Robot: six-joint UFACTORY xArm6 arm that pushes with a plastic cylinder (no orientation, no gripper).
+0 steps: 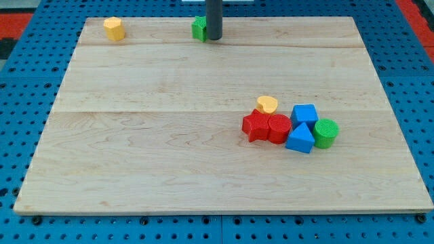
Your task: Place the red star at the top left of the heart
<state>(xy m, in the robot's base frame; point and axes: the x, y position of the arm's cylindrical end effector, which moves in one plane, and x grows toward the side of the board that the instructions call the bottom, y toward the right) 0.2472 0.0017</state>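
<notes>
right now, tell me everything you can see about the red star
The red star is a small, ridged, plastic-looking block lying flat on the wooden board, at the left end of the cluster in the view's lower right. Its right side presses against the red cylinder, and the yellow heart sits just above it, close or touching. My tip is far off at the view's top.
</notes>
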